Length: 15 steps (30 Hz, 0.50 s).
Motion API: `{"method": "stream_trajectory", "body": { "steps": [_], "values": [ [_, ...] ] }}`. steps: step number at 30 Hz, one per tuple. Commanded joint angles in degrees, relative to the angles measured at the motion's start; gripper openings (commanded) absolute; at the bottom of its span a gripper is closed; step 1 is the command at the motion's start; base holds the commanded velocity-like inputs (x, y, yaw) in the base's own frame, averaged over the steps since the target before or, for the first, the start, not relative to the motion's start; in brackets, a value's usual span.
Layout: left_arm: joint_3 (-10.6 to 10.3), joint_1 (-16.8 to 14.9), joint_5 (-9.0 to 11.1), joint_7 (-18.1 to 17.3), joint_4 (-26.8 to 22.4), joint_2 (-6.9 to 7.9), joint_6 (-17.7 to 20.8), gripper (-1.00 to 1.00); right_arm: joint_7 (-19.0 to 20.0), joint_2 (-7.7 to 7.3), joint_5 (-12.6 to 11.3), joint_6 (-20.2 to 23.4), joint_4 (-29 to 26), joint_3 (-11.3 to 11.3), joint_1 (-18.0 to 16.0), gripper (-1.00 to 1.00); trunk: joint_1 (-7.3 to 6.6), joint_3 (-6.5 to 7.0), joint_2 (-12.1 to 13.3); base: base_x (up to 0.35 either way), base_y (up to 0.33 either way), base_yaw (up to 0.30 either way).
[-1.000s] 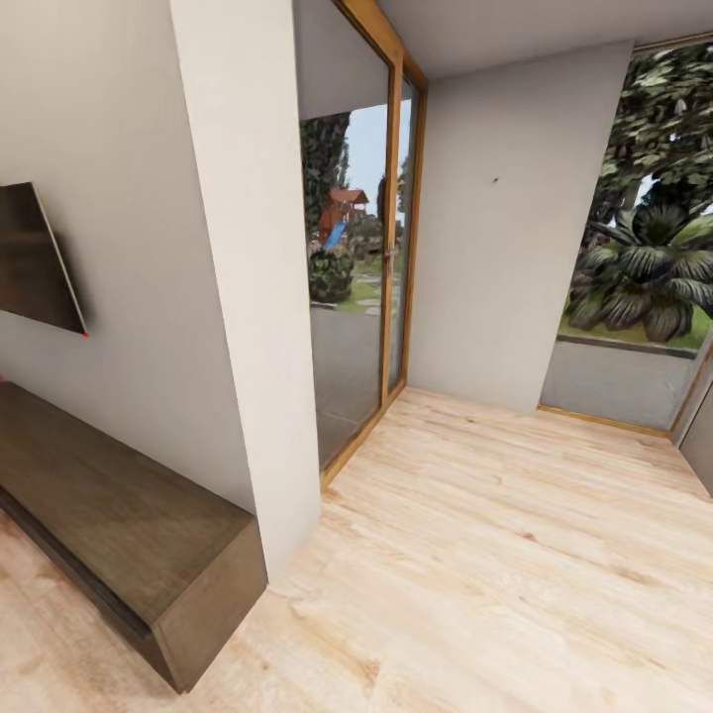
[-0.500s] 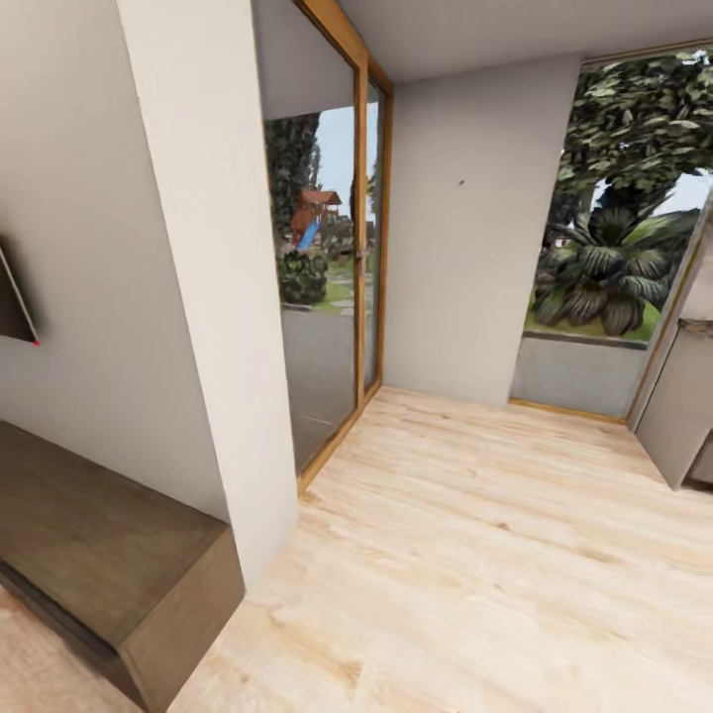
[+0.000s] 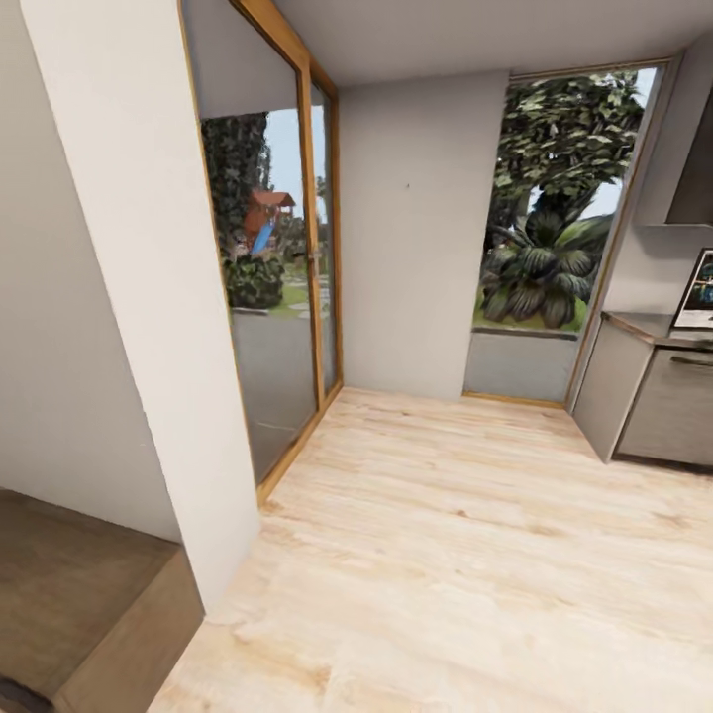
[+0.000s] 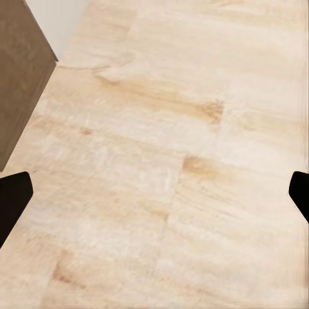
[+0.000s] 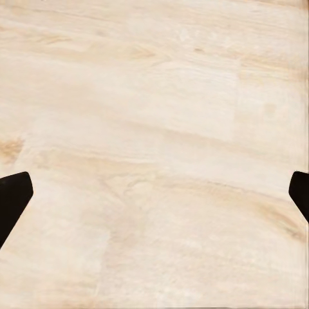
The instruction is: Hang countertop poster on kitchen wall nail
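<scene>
Head view: framed dark-blue poster (image 3: 699,293) sighted on grey countertop (image 3: 644,325); approach underway. Both grippers (image 4: 154,193) (image 5: 154,193) spread wide (nothing held). Closer driving judged needed next.

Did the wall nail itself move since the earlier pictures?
No. The nail keeps its place on the grey wall; the camera turned right, shifting both leftward in the picture.

The poster (image 3: 697,290) stands on the kitchen countertop (image 3: 634,324) above pale wood floor (image 3: 465,535).
</scene>
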Motion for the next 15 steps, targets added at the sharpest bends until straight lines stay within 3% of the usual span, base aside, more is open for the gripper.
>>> {"method": "stream_trajectory", "body": {
  "steps": [1,6,15],
  "values": [
    [0.05,0.02,-0.03,0.02,-0.07,0.0,-0.08,1.0,-0.04,0.0,-0.02,-0.18,0.05,-0.01,-0.04,1.0,0.0,-0.03,-0.02,0.013,-0.127,-0.186],
    [0.04,0.02,-0.11,-0.04,-0.01,0.02,-0.09,1.0,0.04,-0.38,-0.01,-0.24,1.68,0.01,-0.04,1.0,0.0,-0.01,-0.02,0.092,-0.248,-0.05],
    [0.07,0.02,-0.12,-0.07,-0.03,0.07,-0.09,1.0,0.01,-0.24,-0.01,-0.19,2.22,0.24,-0.04,1.0,0.0,-0.01,-0.02,0.194,-0.29,-0.029]
  ]
}}
